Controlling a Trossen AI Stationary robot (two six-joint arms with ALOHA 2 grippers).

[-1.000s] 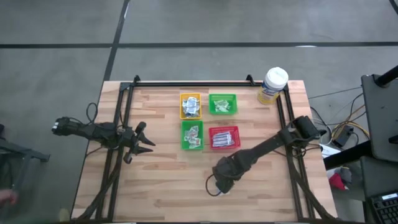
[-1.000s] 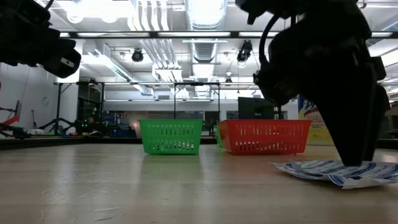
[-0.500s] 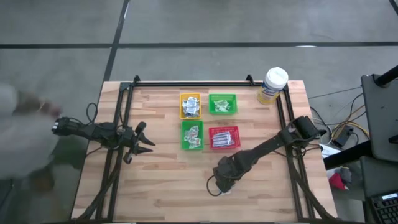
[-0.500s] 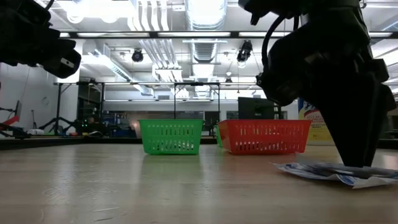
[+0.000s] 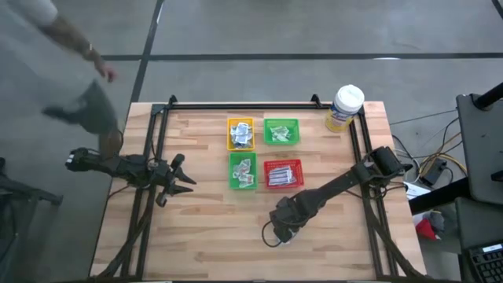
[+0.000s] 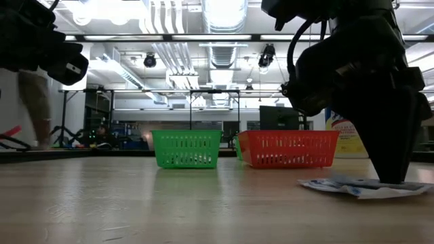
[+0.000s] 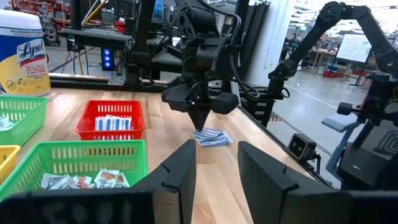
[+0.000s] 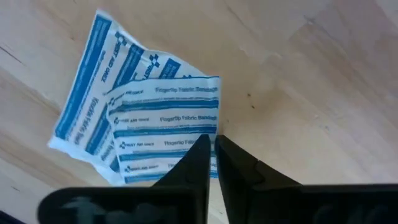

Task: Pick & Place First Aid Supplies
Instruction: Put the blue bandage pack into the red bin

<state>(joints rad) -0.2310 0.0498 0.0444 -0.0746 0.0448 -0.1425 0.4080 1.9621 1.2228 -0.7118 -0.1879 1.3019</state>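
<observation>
The right end effector (image 8: 211, 163) has just drawn its fingers from wide apart to nearly together over the blue-and-white packets (image 8: 152, 121) — the tips now pinch the edge of the top one, so the pick looks made and lifting is next. The packets lie on the surface (image 5: 204, 236) near its front edge, well apart from the red tray (image 5: 283, 174), with bare wood between for the carry. The left end effector (image 5: 182, 178) waits at the left side, fingers partly open, holding nothing. A person (image 5: 75, 47) walks past the far left corner.
</observation>
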